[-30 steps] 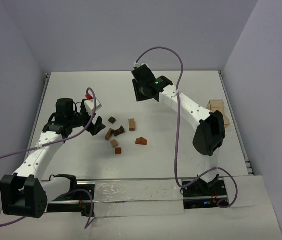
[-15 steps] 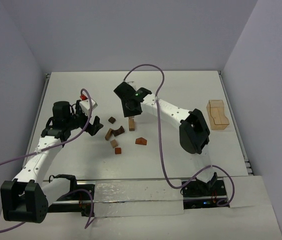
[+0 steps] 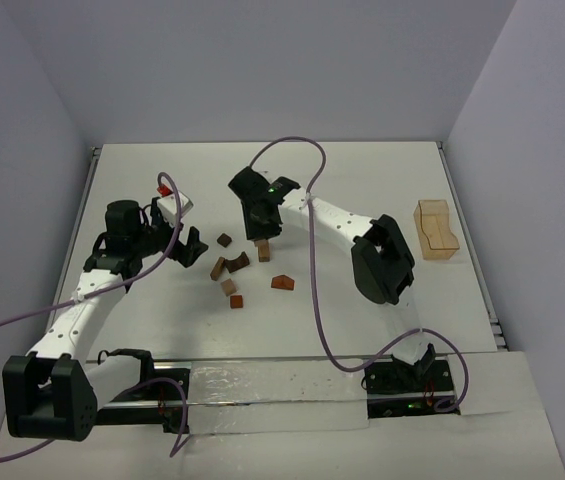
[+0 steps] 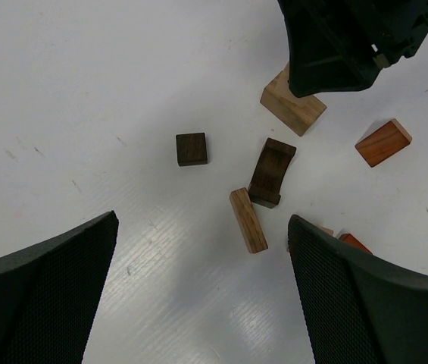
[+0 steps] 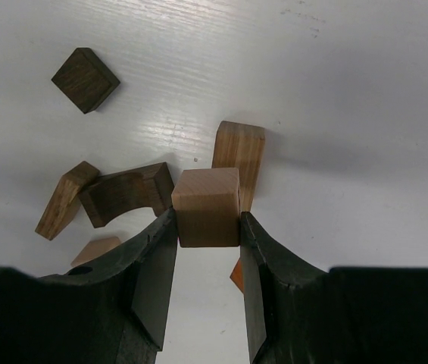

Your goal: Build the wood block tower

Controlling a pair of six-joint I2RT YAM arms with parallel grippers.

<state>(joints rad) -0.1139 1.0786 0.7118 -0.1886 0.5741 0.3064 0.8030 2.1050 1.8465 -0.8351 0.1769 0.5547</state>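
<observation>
Jaws of right arm (image 3: 337, 215) grip tan cube (image 5: 207, 206); left jaws spread.

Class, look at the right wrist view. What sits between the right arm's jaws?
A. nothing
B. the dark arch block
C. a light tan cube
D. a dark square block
C: the right gripper is clamped on a light tan cube, while the dark square block and arch block lie outside its jaws.

Light-tan open wooden box (image 3: 435, 229) (well apart from everything else) by the white table's (image 3: 362, 170) right edge.
</observation>
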